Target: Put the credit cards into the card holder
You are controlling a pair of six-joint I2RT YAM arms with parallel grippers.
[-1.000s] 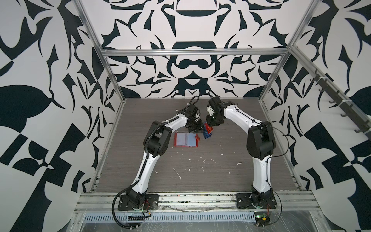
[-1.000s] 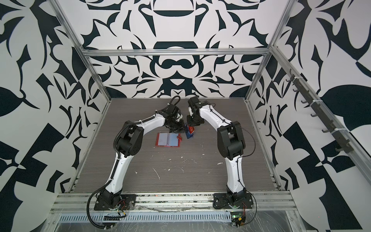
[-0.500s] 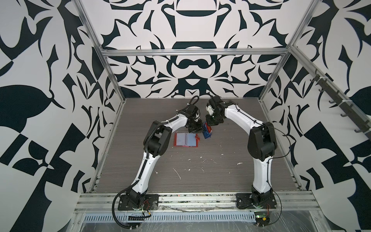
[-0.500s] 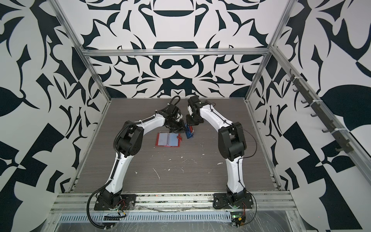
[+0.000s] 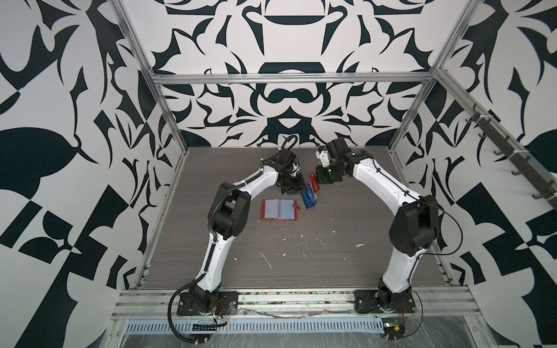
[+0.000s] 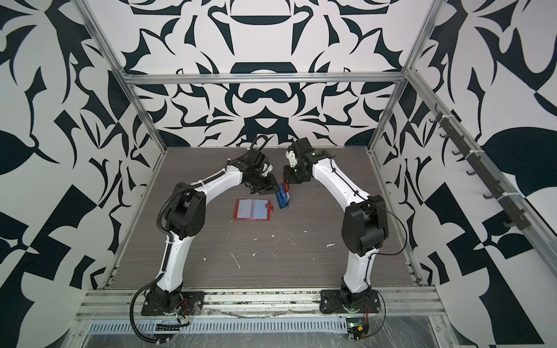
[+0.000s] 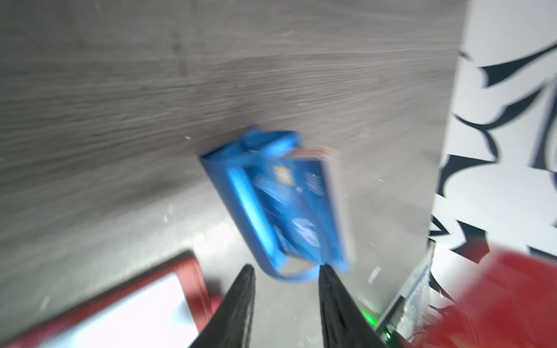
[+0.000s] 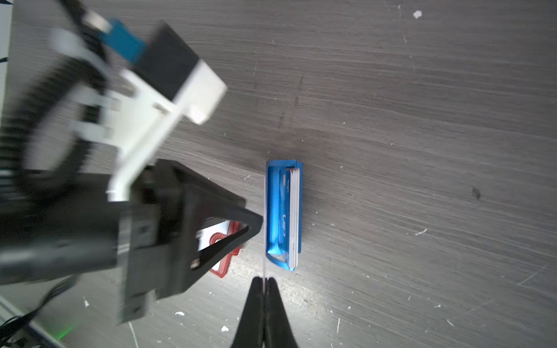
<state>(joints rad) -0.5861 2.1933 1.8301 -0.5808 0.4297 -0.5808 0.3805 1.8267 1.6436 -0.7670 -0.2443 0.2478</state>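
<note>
Right claw [image 8: 264,281] pinches a card [image 5: 315,186] edge-on, left claw [image 7: 286,269] spread, empty (by the card holders, mid-frame): best lay the card flat, then feed the holder [image 5: 278,210] pocket slowly.

No text reads clearly — the white marks on the blue card [image 8: 284,211] are too blurred.

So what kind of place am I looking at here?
Probably a robot test cell: two white robot arms bolted to an aluminium base rail, patterned black-and-white walls on a metal frame, and a wood-grain tabletop.
</note>
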